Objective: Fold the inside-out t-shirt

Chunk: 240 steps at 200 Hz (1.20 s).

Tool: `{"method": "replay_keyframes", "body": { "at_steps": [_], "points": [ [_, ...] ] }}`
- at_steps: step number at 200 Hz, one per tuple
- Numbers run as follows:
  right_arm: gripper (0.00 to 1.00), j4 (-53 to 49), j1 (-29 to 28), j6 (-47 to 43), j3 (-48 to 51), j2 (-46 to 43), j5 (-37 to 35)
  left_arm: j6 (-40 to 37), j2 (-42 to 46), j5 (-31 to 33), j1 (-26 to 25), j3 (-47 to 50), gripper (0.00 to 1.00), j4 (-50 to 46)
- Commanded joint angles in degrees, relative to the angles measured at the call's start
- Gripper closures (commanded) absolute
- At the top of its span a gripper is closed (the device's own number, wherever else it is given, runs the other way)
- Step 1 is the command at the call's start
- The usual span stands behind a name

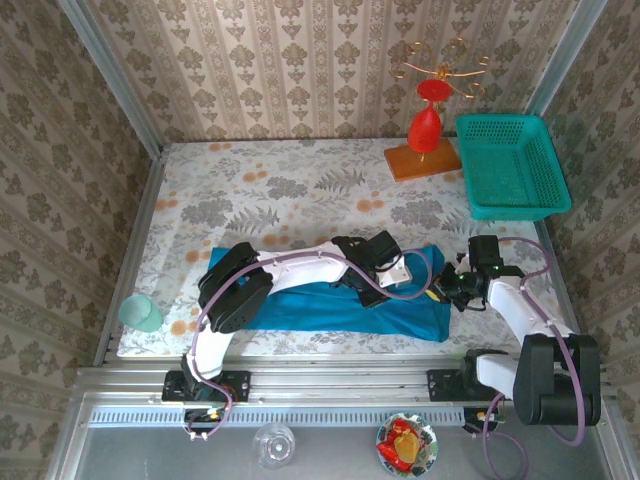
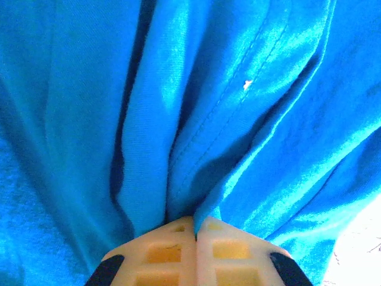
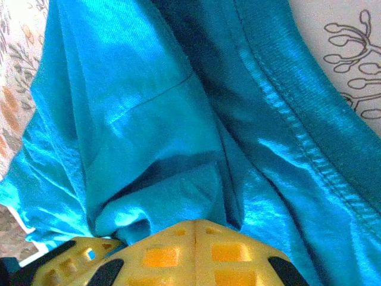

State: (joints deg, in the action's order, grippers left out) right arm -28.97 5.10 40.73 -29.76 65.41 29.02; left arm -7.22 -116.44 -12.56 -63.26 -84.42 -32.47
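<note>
Table [image 1: 300, 180]: a flower-patterned top that carries the shirt and basket.

Inside-out t-shirt [image 1: 320, 308]: bright blue, lying as a long flattened band across the near half of the table, just ahead of the arm bases. Its right end is bunched up where the two arms meet.

Mesh basket [image 1: 510, 165]: green, at the far right corner, well apart from the shirt.

Left gripper [image 2: 195, 229]: reaches across to the right part of the shirt. Its fingers are pressed together and folds of blue cloth draw into the tips, so it has a pinch of the shirt.

Right gripper [image 3: 195, 229]: at the shirt's right end, near the left one. Its fingers are closed flush with a fold of cloth caught at the tips.

Hem [image 3: 297, 125]: a stitched edge running past the right gripper.

Handling: I'd judge the cloth light and limp, with a slight sheen that may let a single layer slip. Squeezing won't hurt it, but it will sag between two holds.

Where to hold: the thicker stitched hem or a seam looks safest, with the two holds spread apart along one edge.
</note>
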Motion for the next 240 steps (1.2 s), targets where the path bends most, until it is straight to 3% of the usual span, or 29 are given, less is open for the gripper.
{"method": "replay_keyframes", "body": {
  "at_steps": [1,18,35,49,94,130,171,240],
  "points": [
    [1.00,-3.42,0.26,0.05,0.48,-1.97,0.72,1.08,2.99,-1.15,0.42,0.93,1.00,0.16],
    [0.99,-4.90,0.26,-0.11,0.21,-2.74,-1.36,1.15,3.15,-1.31,0.42,1.02,1.00,0.23],
    [0.78,-6.69,0.26,-1.19,-0.13,-2.28,-3.80,1.09,3.15,-1.24,0.58,1.10,1.00,0.36],
    [0.70,-6.81,0.21,-1.71,0.08,-1.18,-3.81,1.08,3.16,-1.33,0.69,1.10,1.00,0.40],
    [0.62,-4.11,0.26,-1.03,1.71,0.16,-1.10,1.07,3.15,-1.58,1.11,1.10,1.00,0.39],
    [0.68,-3.51,0.26,-0.61,1.80,0.33,-0.53,1.09,3.15,-1.76,1.21,1.28,1.00,0.48],
    [1.00,-5.35,0.26,0.03,1.28,-2.96,-1.17,0.79,4.26,-3.70,1.18,2.45,1.00,1.27],
    [1.00,-14.16,0.08,2.92,2.00,-15.76,-0.52,-1.83,5.44,-5.09,1.21,4.17,1.00,-0.84]
  ]
}}
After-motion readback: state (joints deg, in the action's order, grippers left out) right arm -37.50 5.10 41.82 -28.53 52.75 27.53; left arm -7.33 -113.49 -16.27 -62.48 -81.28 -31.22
